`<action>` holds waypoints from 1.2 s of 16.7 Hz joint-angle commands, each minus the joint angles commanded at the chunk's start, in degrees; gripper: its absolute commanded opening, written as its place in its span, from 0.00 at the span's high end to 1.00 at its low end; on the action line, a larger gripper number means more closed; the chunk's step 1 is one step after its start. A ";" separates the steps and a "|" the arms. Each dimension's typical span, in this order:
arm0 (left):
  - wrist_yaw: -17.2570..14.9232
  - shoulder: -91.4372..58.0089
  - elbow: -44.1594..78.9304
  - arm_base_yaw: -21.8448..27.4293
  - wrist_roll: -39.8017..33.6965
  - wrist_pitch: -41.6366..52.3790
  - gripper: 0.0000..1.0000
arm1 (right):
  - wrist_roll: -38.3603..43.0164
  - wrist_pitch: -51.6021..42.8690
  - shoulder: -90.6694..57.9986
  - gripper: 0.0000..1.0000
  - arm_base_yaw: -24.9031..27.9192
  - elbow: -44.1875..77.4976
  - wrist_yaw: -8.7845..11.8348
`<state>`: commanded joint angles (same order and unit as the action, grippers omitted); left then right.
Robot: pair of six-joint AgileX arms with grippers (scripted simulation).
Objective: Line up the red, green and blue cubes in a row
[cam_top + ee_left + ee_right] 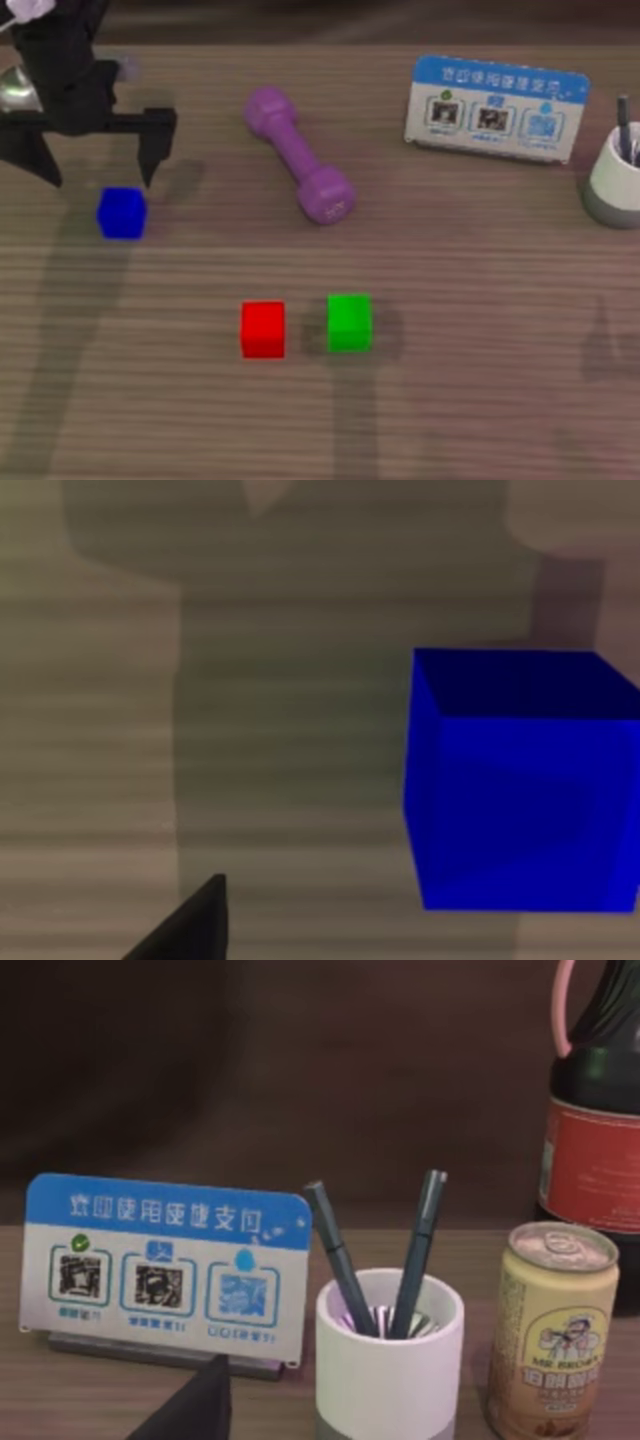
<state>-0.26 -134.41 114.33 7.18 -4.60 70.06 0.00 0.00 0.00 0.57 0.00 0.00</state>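
At the desk's left, my left gripper [100, 170] hangs with jaws spread wide just behind the blue cube [122, 213], which sits well apart from the red cube [262, 329] and green cube [350, 322] mid-desk; descending off-centre, a finger could knock it askew.

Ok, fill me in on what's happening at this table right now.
The left gripper hangs open near the table's far left, just behind the small deep blue cube and not gripping it. The bright red cube and bright green cube already sit side by side near the middle front, with a small gap between them. The blue cube lies apart from them, so the row isn't finished. The right arm is out of the top view.
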 joint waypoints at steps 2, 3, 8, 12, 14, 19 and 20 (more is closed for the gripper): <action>-0.02 -1.25 -2.81 -0.05 0.06 -4.20 0.00 | 0.00 0.00 0.00 0.00 0.00 0.00 0.00; -0.02 -1.99 -4.41 -0.07 0.10 -6.75 0.00 | 0.00 0.00 0.00 0.00 0.00 0.00 0.00; -0.06 -4.63 -9.86 -0.16 0.21 -14.65 0.00 | 0.00 0.00 0.00 0.00 0.00 0.00 0.00; -0.06 -4.64 -9.87 -0.16 0.21 -14.66 0.08 | 0.00 0.00 0.00 0.00 0.00 0.00 0.00; -0.06 -4.64 -9.87 -0.16 0.21 -14.66 0.23 | 0.00 0.00 0.00 0.00 0.00 0.00 0.00; -0.06 -4.64 -9.87 -0.16 0.21 -14.66 0.60 | 0.00 0.00 0.00 0.00 0.00 0.00 0.00; -0.06 -4.64 -9.87 -0.16 0.21 -14.66 0.68 | 0.00 0.00 0.00 0.00 0.00 0.00 0.00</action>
<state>-0.31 -139.05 104.45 7.02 -4.39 55.41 0.00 0.00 0.00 0.57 0.00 0.00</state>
